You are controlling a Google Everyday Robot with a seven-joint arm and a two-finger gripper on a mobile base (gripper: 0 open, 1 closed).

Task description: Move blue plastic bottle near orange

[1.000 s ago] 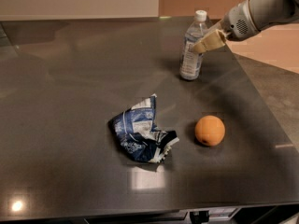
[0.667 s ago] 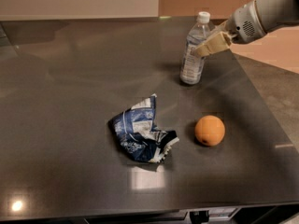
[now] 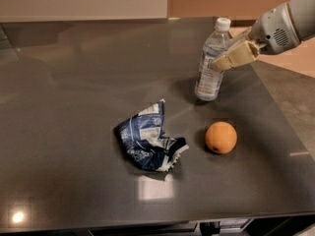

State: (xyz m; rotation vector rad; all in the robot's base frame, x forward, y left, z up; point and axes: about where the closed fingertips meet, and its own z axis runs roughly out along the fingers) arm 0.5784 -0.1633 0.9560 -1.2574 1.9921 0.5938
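Observation:
The blue plastic bottle [image 3: 209,77], clear with a white cap and a pale label, is upright at the back right of the dark table [image 3: 74,97]. My gripper [image 3: 224,60] reaches in from the right, its tan fingers [image 3: 235,56] closed around the bottle's middle. The orange [image 3: 221,137] lies on the table in front of the bottle, a short gap nearer the camera and slightly to the right.
A crumpled dark blue-and-white foil snack bag [image 3: 147,139] lies left of the orange. The table's right edge [image 3: 275,107] runs to the right of the bottle and orange. A pale wall stands at the back.
The bottle, held in my gripper, has shifted a little to the right and forward, toward the orange. The orange and the bag have not moved.

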